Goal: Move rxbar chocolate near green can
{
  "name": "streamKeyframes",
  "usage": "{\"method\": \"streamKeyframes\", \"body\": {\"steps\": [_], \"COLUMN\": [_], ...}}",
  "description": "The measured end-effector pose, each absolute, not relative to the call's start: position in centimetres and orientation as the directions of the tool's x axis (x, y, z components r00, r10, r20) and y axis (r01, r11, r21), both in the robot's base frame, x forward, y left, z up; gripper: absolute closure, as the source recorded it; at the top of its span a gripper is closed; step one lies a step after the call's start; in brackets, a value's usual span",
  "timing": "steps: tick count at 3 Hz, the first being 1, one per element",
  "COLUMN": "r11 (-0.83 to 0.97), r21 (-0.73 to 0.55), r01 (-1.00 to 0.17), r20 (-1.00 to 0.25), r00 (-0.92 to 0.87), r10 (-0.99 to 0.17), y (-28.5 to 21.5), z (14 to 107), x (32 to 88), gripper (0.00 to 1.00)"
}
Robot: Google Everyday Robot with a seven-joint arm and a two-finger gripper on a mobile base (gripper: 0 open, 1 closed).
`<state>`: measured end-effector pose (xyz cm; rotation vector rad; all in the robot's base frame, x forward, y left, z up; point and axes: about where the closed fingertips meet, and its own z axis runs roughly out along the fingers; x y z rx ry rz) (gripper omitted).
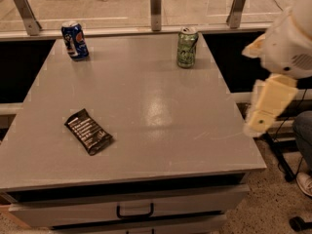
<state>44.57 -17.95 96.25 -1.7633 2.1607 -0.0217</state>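
The rxbar chocolate (88, 131) is a flat dark wrapper with rows of white text. It lies at an angle on the front left of the grey table (146, 96). The green can (187, 47) stands upright at the back of the table, right of centre. My gripper (265, 108) hangs at the end of the cream arm beyond the table's right edge, above the floor. It is far from the bar and holds nothing that I can see.
A blue can with a red-white logo (74, 41) stands upright at the back left corner. A glass rail with metal posts (155, 4) runs behind the table. A drawer with a dark handle (134, 210) sits below the front edge.
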Motion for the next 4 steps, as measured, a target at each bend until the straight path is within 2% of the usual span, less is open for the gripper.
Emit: {"method": "streamKeyframes", "body": {"steps": [2, 4], "r11": [0.12, 0.123], "r21": [-0.184, -0.194], "r01": [-0.976, -0.973], "r20": [-0.414, -0.426], "r00": [-0.033, -0.029], "r10": [-0.909, -0.904], "y": [-4.9, -4.2], "z": [93.6, 93.7], "x": [43.8, 43.9], "gripper": [0.0, 0.0]}}
